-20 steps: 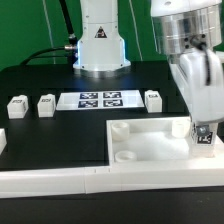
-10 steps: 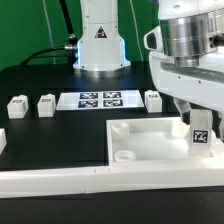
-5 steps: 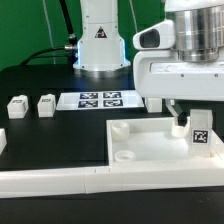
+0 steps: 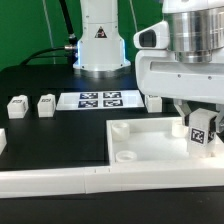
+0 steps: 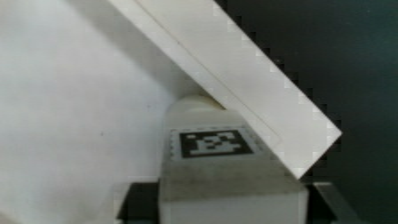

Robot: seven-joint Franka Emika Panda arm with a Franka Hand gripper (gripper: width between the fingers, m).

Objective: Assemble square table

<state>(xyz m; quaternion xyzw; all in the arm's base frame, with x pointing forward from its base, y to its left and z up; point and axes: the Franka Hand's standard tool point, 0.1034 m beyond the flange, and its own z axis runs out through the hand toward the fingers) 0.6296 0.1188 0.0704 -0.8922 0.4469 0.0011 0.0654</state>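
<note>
Gripper [image 4: 200, 113]: fingers pinching one leg post [image 4: 201, 132], tag facing out. Square top [image 4: 150, 143] directly beneath the hand. Step: leg fitting, judged. Next: turn post in the corner below, screwing it in.

Bright even overhead light; soft shadows; low resolution; wrist view blurry.

Square top [image 4: 150, 142] lies on the bench [image 4: 50, 135] toward the exterior view's right, with the rail [image 4: 60, 182] along its near edge. The marker board [image 4: 100, 99] lies behind the top. First leg post [image 4: 17, 106] and second leg post [image 4: 46, 103] sit left of the board, third leg post [image 4: 153, 100] just right of it. Fourth leg post [image 4: 202, 130] sits between the fingers [image 5: 139, 205], at the top's near right corner.
</note>
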